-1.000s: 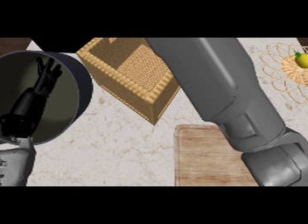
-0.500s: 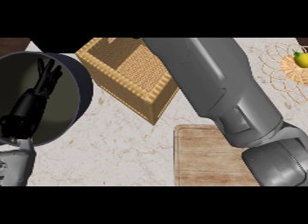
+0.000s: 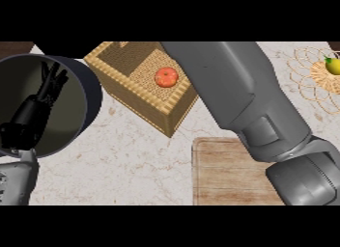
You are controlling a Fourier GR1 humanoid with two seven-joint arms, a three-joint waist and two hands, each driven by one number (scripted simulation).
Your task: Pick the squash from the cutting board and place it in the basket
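The orange-red squash [image 3: 166, 76] now lies inside the woven basket [image 3: 148, 103]. The wooden cutting board [image 3: 226, 173] sits below. The left hand [image 3: 30, 113], fingers straight, rests at left; the right hand's state cannot be told.

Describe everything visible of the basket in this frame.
The basket is a square, tan, woven-looking box with thick walls, sitting turned diamond-wise on the marble counter near the far edge. Inside lies a round orange-red squash. The right forearm crosses over its right side, hiding that part; contact cannot be judged.
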